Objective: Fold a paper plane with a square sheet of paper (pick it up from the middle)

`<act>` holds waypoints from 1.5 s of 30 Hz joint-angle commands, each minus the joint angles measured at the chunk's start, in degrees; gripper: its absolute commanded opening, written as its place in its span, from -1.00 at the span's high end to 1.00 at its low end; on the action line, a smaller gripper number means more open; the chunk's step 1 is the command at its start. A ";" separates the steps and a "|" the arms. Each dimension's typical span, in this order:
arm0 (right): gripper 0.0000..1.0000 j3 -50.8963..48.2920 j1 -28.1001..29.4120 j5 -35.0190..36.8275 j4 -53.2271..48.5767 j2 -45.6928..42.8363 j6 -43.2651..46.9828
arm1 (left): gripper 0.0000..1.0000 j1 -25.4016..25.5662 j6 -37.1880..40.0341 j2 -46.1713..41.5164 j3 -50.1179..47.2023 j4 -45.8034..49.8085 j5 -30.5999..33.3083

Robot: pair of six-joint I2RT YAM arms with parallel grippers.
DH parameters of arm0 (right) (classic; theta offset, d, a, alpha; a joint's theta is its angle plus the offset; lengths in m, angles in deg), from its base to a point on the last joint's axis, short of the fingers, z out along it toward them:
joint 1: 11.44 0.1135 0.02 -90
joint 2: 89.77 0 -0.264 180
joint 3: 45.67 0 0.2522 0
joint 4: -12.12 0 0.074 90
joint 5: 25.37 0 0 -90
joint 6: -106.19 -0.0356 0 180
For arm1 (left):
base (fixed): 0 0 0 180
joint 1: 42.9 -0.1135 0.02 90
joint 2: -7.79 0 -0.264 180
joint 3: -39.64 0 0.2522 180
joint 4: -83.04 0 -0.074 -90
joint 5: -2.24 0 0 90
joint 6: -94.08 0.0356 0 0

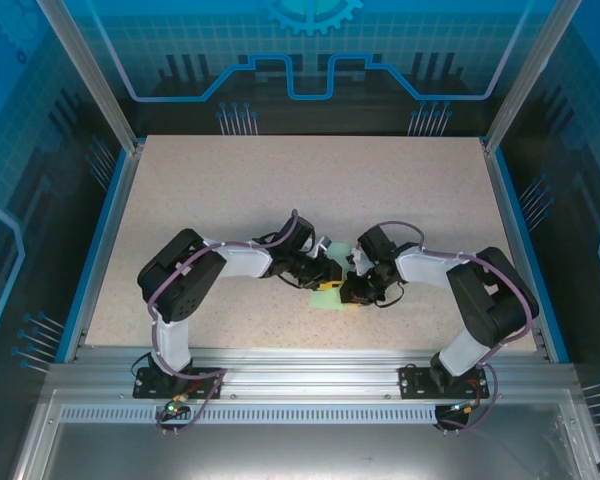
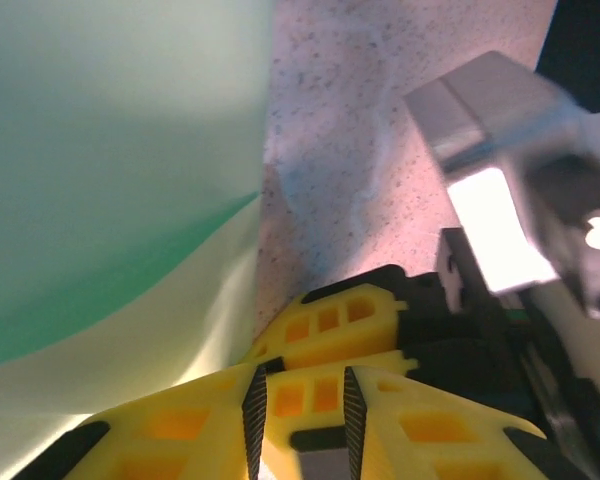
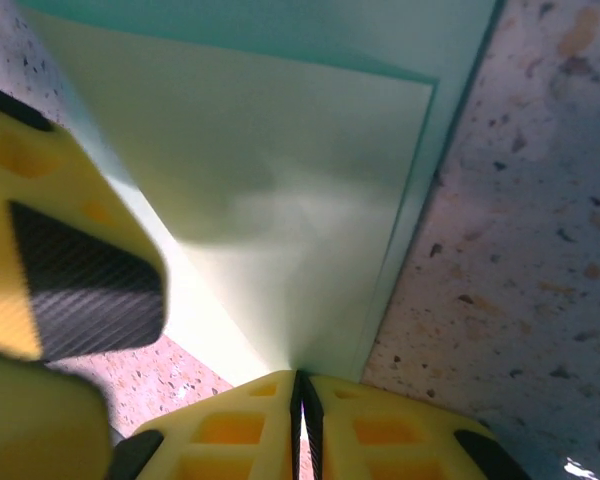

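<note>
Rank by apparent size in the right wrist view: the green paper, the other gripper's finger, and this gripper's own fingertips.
1. green paper, clearly the largest.
2 and 3. left gripper's finger and right gripper's fingertips look about alike. Both are very near the camera, so I won't rank them.

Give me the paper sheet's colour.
Pale mint green, unprinted. The paper sheet shows best in the right wrist view.

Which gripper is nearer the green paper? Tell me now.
Right. The right gripper is shut on the edge of the green paper, touching it. The left gripper hangs close beside the paper, jaws apart, not gripping it.
</note>
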 commanded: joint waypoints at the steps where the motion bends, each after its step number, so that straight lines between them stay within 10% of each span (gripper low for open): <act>1: 0.69 -1.82 0.05 2.98 -0.83 2.98 0.10 | 0.40 0.46 0.16 1.98 -0.76 1.97 2.16; 45: 0.83 -2.88 0.64 7.00 -3.57 2.49 -0.21 | 0.63 -5.28 3.38 4.33 -2.64 5.66 11.53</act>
